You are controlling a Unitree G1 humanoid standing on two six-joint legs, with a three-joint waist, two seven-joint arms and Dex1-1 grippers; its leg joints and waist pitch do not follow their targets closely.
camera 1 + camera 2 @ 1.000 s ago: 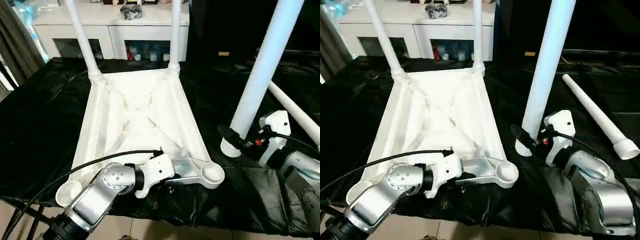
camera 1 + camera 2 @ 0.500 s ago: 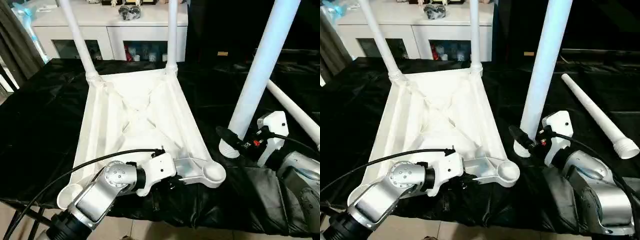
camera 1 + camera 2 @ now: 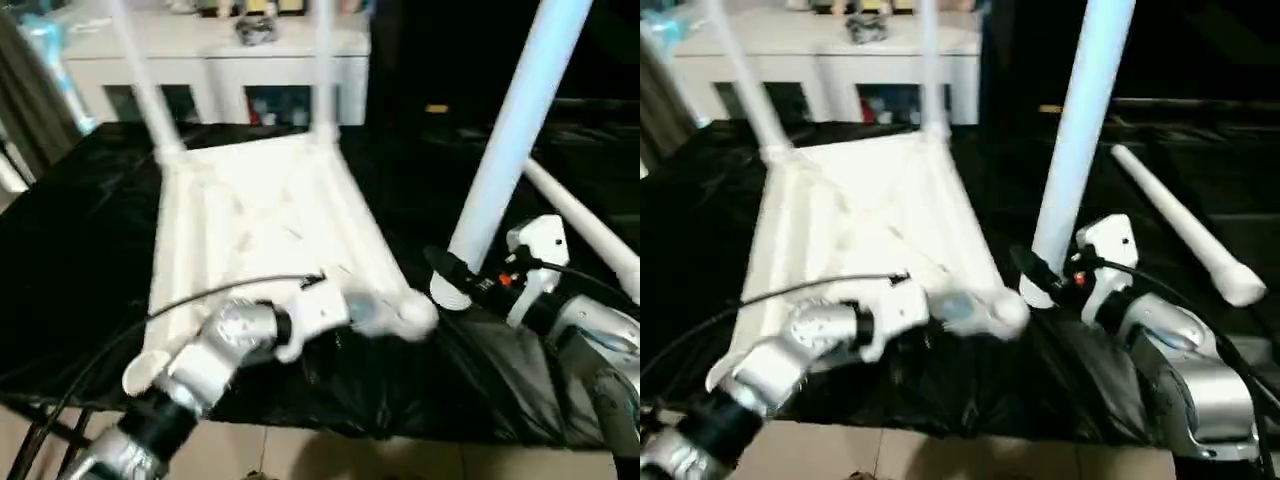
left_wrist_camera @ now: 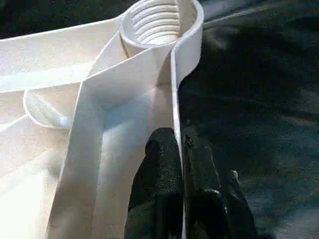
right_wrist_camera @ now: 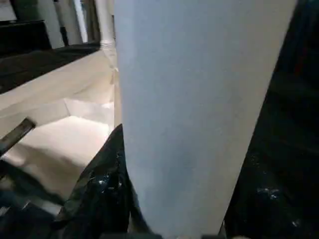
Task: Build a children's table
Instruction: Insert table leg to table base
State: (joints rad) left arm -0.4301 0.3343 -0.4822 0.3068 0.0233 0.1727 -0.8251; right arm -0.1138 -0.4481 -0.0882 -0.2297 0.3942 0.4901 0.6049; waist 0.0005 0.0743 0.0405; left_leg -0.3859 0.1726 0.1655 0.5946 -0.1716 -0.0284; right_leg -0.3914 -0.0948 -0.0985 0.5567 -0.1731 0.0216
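The tabletop (image 3: 260, 220) lies upside down on the black-covered work table (image 3: 80, 250), and since a second ago its near right corner socket (image 3: 412, 318) has slid a little toward the table's far edge, nearer the leg in the right gripper. The left gripper (image 4: 180, 164) causes this: its 2 black fingers are closed on the thin rim wall just behind that threaded socket (image 4: 159, 22). I judge the open socket is being brought to meet the 3rd leg.

The tabletop's long axis runs from the table's near edge toward its far edge, ribbed underside up; 2 legs (image 3: 140, 80) already stand in the far sockets.

The right gripper (image 3: 470, 282) is clamped on the held leg (image 3: 510, 130) just above its ribbed end; the leg stands nearly upright, leaning slightly right. The 4th leg (image 3: 1180, 225) lies flat near the table's right edge.
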